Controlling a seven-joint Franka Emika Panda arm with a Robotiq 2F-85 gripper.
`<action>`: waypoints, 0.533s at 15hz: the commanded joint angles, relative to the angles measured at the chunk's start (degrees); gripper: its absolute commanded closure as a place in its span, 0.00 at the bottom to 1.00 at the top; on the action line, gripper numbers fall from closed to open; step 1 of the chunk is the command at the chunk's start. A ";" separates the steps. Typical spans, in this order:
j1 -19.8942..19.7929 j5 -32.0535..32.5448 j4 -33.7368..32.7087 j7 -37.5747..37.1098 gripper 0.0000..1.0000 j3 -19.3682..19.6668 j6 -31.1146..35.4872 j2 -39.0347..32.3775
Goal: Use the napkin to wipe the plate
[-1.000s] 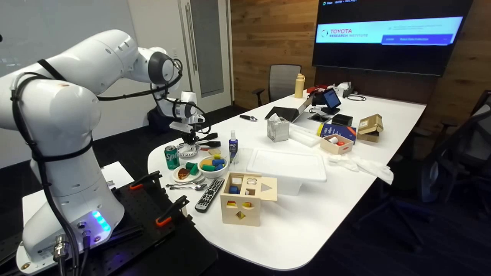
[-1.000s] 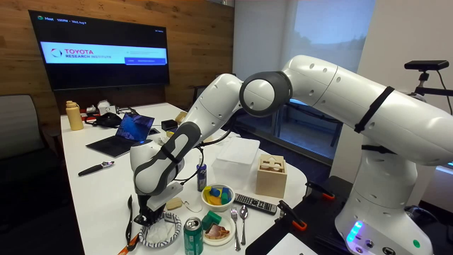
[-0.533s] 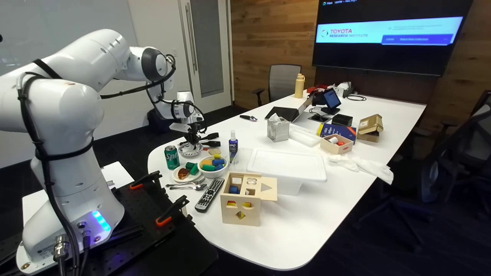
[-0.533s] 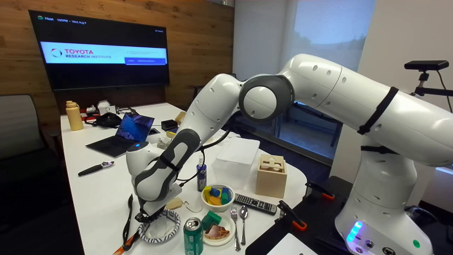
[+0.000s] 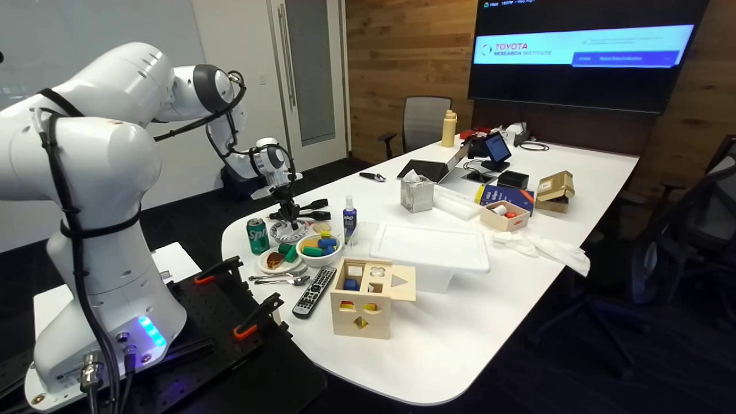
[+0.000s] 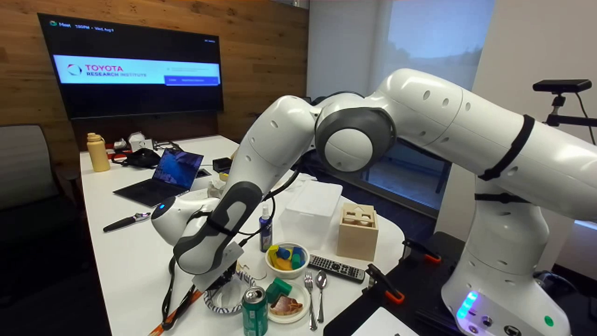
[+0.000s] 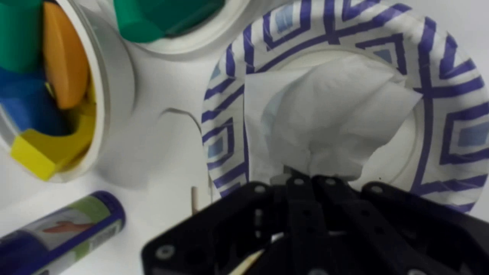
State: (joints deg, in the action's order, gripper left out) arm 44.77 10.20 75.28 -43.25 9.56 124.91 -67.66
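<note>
Beside patterned plate, green can

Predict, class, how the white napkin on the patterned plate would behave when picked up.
The napkin will probably sag, since it lies in loose folds and creases. It is likely light, as its edges look thin. It may tear if tugged hard, looking like paper.

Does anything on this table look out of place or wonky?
Yes: the lid of the wooden box juts out past one side instead of sitting flush, as if slid partway off. I see no spills.
</note>
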 commanded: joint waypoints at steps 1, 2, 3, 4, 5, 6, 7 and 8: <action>0.43 2.16 -0.60 -4.99 1.00 0.53 -7.04 0.43; -0.36 2.27 -0.40 -5.14 1.00 -0.11 -7.54 0.46; -1.06 2.26 -0.16 -5.12 1.00 -0.64 -7.66 0.54; -1.36 2.23 0.09 -5.13 1.00 -0.82 -7.97 0.76; -1.88 2.15 0.51 -4.64 1.00 -1.19 -7.12 1.11; -2.48 2.00 1.14 -4.24 1.00 -1.60 -5.79 1.64; -2.00 0.44 2.29 -3.21 1.00 -0.62 -4.08 2.22; -2.63 0.19 3.23 -2.53 1.00 -1.12 -1.68 2.83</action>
State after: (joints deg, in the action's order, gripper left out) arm 43.33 11.27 75.20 -46.73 9.33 119.41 -67.66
